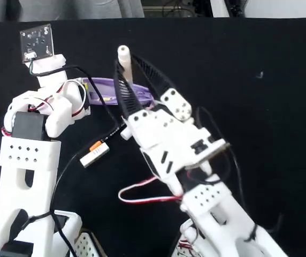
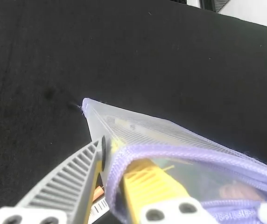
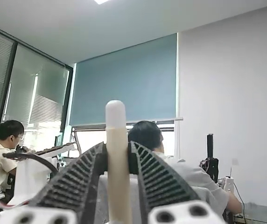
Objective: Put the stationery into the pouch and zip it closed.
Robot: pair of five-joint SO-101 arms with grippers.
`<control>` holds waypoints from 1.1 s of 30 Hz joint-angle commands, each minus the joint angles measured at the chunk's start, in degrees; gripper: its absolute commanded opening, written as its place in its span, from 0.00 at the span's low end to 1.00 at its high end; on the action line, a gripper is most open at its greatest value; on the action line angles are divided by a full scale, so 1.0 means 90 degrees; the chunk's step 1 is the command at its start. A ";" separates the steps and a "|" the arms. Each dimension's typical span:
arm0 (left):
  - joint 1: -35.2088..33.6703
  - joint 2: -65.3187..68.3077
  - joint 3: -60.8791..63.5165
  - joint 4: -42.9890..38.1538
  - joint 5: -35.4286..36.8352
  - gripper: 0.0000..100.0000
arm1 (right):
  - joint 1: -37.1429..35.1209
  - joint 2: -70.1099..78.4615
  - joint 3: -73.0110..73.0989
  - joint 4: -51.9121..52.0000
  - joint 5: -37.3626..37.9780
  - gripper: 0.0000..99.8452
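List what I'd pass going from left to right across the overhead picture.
square board on the left arm → small white-and-orange item lying on the table → upright white stick → right arm's white body → bare black table

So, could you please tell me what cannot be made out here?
Pouch: partly hidden behind the right jaws, high view.
Its contents: blurred through its wall, left wrist view.
Cream stick: lower end cut off at the edge, right wrist view.
White item: too small to identify, high view.

Black table [image 1: 270,80]; teal blind [image 3: 124,79] beside a white wall [image 3: 231,102].
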 commanded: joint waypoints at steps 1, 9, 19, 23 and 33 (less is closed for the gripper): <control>-0.0034 -0.0234 -0.0044 -0.0107 -0.0020 0.03 | -0.0068 0.0777 -0.0474 -0.1026 0.0010 0.01; -0.0034 -0.0234 -0.0034 -0.0107 0.0000 0.03 | -0.0068 0.2242 -0.0347 -0.1817 0.0918 0.01; -0.0151 -0.0234 -0.0024 -0.0137 0.0000 0.03 | -0.0068 0.3365 -0.0278 -0.2286 0.1045 0.03; -0.0405 -0.0234 -0.0073 -0.0156 0.0010 0.03 | -0.0098 0.3258 -0.0239 -0.2276 0.1270 0.13; -0.0464 -0.0234 -0.0073 -0.0166 0.0010 0.03 | -0.0078 0.2457 -0.0181 -0.1934 0.1475 0.14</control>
